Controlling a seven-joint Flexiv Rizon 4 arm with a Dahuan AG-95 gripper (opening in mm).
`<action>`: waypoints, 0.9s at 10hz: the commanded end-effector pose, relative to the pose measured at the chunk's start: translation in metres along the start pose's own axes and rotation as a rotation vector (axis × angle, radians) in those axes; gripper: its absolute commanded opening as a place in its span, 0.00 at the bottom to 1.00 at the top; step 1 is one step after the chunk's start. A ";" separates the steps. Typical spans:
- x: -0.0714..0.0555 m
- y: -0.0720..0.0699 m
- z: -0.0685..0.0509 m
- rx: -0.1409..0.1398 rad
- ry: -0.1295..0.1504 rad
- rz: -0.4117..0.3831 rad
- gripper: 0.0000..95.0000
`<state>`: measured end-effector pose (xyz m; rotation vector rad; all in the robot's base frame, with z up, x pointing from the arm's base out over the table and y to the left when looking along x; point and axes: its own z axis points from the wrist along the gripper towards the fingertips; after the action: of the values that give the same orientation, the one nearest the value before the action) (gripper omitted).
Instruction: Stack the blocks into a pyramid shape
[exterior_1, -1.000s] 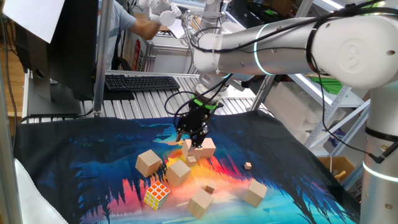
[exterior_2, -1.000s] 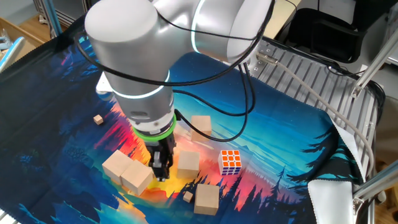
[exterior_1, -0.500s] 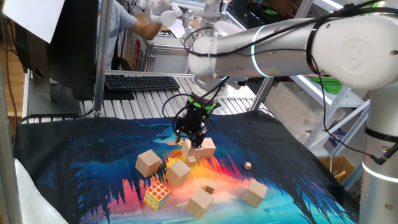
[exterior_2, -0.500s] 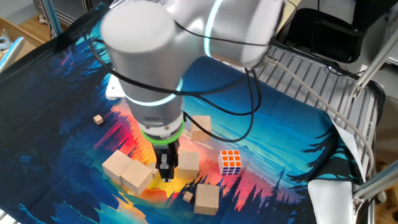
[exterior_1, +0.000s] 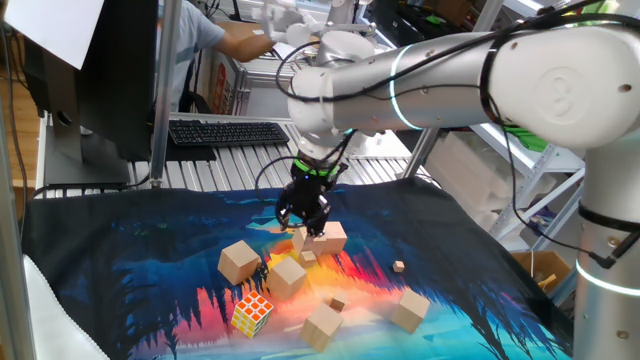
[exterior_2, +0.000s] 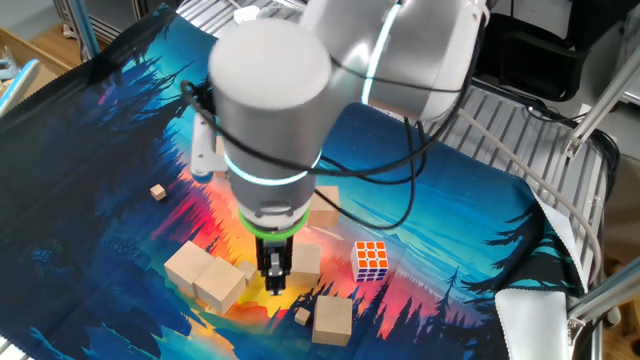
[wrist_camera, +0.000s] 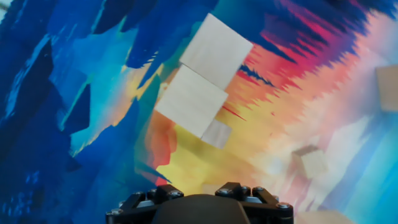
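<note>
Several pale wooden blocks lie scattered on the colourful mat. Two of them touch side by side: one block (wrist_camera: 216, 50) and its neighbour (wrist_camera: 189, 99), seen as a pair (exterior_1: 325, 240) (exterior_2: 203, 276) just beside my gripper (exterior_1: 305, 222) (exterior_2: 272, 280). Single blocks lie at the left (exterior_1: 239, 262), in the middle (exterior_1: 288, 276) (exterior_2: 302, 260), at the front (exterior_1: 322, 325) (exterior_2: 333, 318) and front right (exterior_1: 409, 309). My gripper hangs a little above the mat between the pair and the middle block. Its fingers stand apart with nothing between them. The hand view shows the hand's base, the pair and the mat.
A multicoloured Rubik's cube (exterior_1: 251, 312) (exterior_2: 371, 260) lies near the front blocks. Tiny wooden cubes (exterior_1: 399, 266) (exterior_2: 158, 191) (wrist_camera: 216, 134) are scattered on the mat. A keyboard (exterior_1: 228, 131) and a metal rack stand behind the mat, where a person is at work.
The arm has swung and the wrist has turned, but the gripper has stayed in the same place. No block has moved.
</note>
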<state>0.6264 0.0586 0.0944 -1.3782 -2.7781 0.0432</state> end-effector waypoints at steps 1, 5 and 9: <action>0.000 0.001 0.000 -0.043 0.012 -0.043 0.60; 0.000 0.001 0.000 -0.036 0.006 -0.066 0.60; 0.024 0.016 0.001 -0.054 0.008 -0.001 0.60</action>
<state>0.6268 0.0856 0.0917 -1.2859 -2.8528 -0.0207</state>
